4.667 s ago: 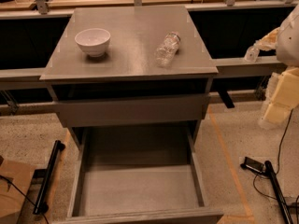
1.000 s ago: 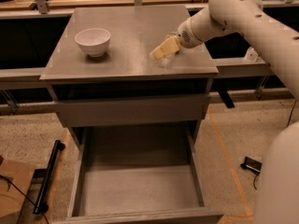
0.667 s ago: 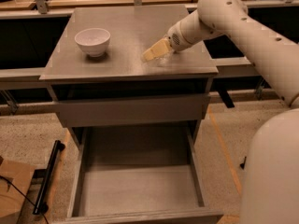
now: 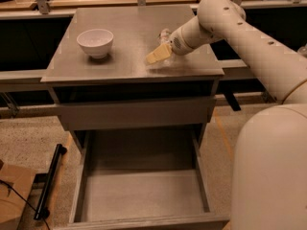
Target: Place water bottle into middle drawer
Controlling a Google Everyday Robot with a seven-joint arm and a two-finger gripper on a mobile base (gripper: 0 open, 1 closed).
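The water bottle lies on the grey cabinet top, right of centre. Only its clear upper end shows; the rest is hidden behind my gripper. My gripper has its tan tip down on the cabinet top, right at the bottle's near end. The cream arm reaches in from the right. The middle drawer stands pulled out below, a deep grey tray with nothing in it.
A white bowl sits on the left of the cabinet top. A shut drawer with a plain grey front panel is above the open one. A black bar and cardboard lie on the floor at the left.
The arm has swung in from the right onto the cabinet top. Over the last second the gripper has barely moved at the bottle and has begun to close.
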